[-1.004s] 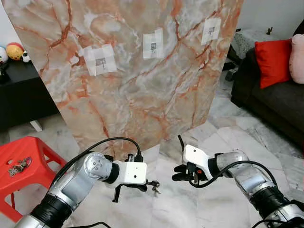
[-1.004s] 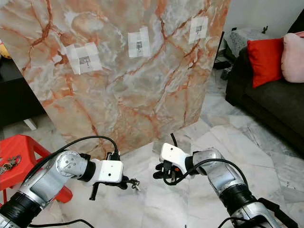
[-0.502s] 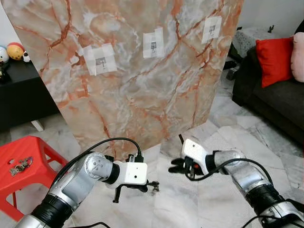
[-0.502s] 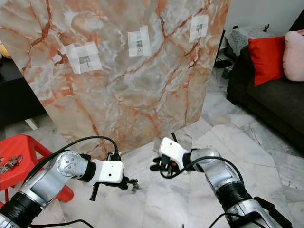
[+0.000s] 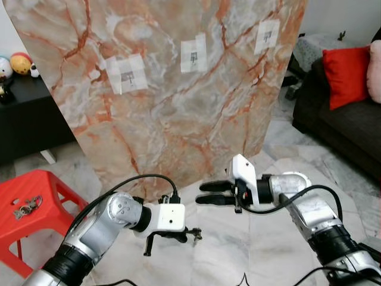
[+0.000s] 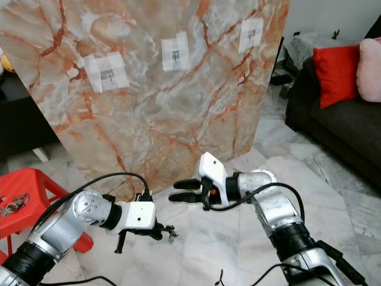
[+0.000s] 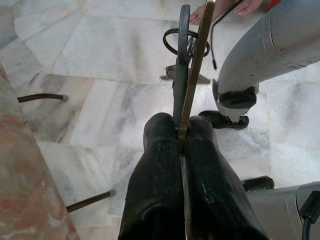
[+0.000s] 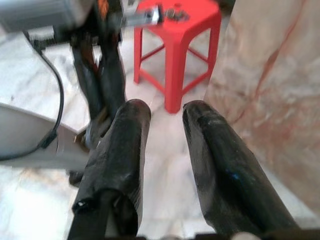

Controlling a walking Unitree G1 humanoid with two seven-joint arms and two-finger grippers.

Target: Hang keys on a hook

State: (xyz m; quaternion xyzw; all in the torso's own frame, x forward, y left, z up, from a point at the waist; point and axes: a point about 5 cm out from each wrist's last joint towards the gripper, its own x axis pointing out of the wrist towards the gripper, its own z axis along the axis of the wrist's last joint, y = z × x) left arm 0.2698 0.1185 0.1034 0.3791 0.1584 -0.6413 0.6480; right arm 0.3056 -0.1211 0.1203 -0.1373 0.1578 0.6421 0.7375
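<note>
The left gripper [image 7: 181,137] pinches the keys [image 7: 187,60] by the stiff, light blades; the right gripper [image 5: 205,192] is spread, empty.

Two silver metal arms with ribbed black sleeves near the body, white wrist housings, looping black cables, left tool [image 5: 191,234] and right tool [image 5: 205,192] each with two long black fingers

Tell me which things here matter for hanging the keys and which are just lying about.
For the job: keys pinched in the left gripper; open right gripper; marble board with taped hooks.
Lying about: red stool, sofa, red cushion.
</note>
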